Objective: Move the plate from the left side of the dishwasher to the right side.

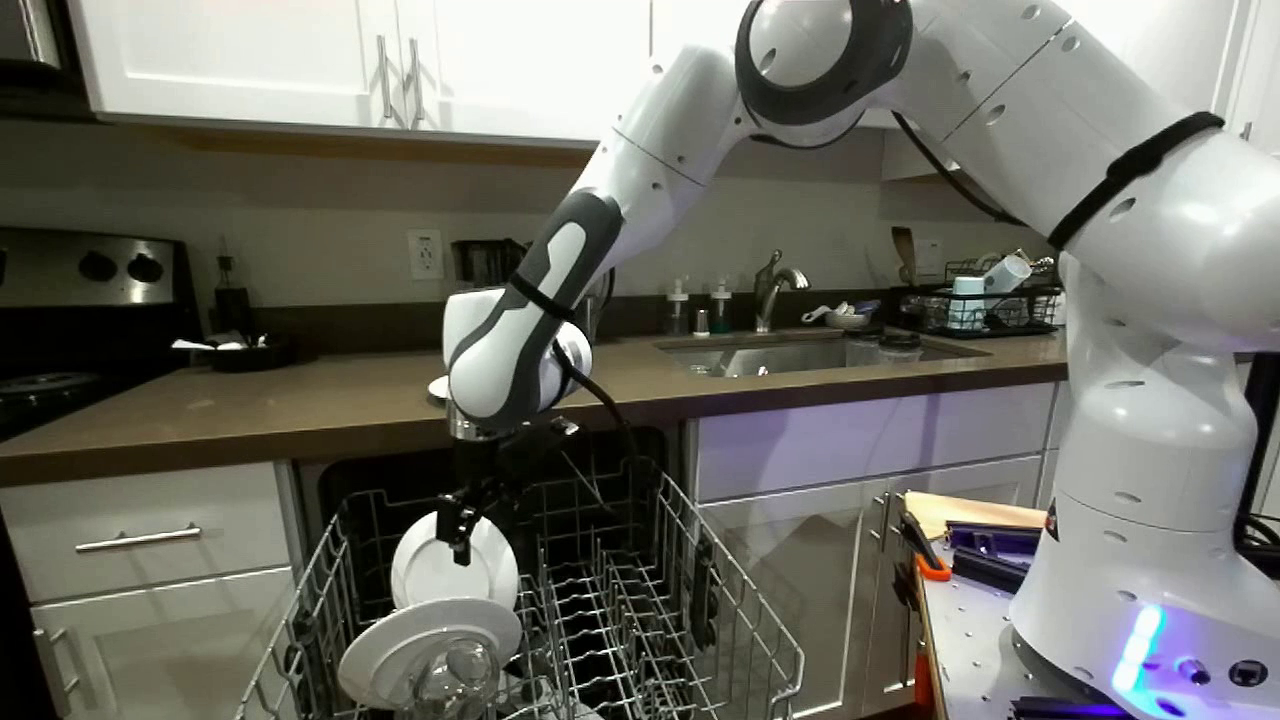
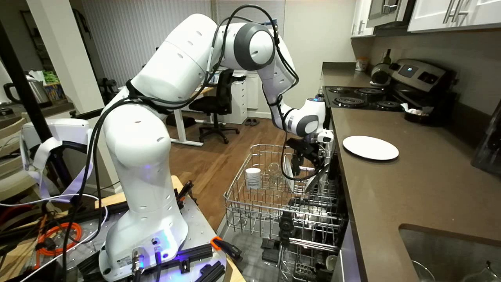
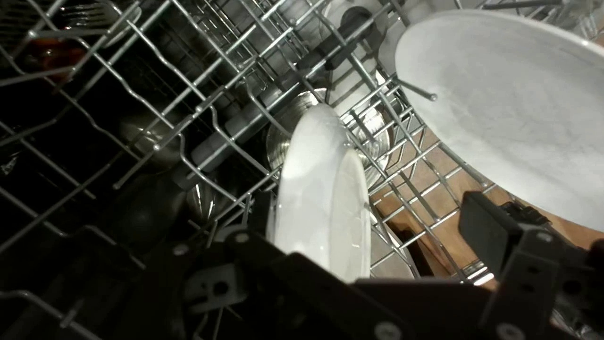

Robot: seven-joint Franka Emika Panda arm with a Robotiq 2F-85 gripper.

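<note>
The plate (image 1: pixel 415 570) is small, white and round, and stands on edge in the dishwasher's wire rack (image 1: pixel 735 580). The wrist view shows the plate (image 3: pixel 311 189) nearly edge-on. My gripper (image 3: pixel 373 222) is open around it: the plate is close to the left finger, with a wide gap to the right finger. In an exterior view the gripper (image 1: pixel 460 525) reaches down over the plate's upper part. In an exterior view the gripper (image 2: pixel 302 158) is over the rack (image 2: pixel 258 211), and the plate (image 2: pixel 315 180) is partly hidden.
A wider white dish (image 1: pixel 400 650) leans in front of the plate; it also shows in the wrist view (image 3: pixel 495 104). A clear glass (image 1: pixel 455 680) and a white mug (image 2: pixel 253 178) stand in the rack. Another white plate (image 2: pixel 371 148) lies on the counter (image 2: pixel 422 188). Upright tines surround the gripper.
</note>
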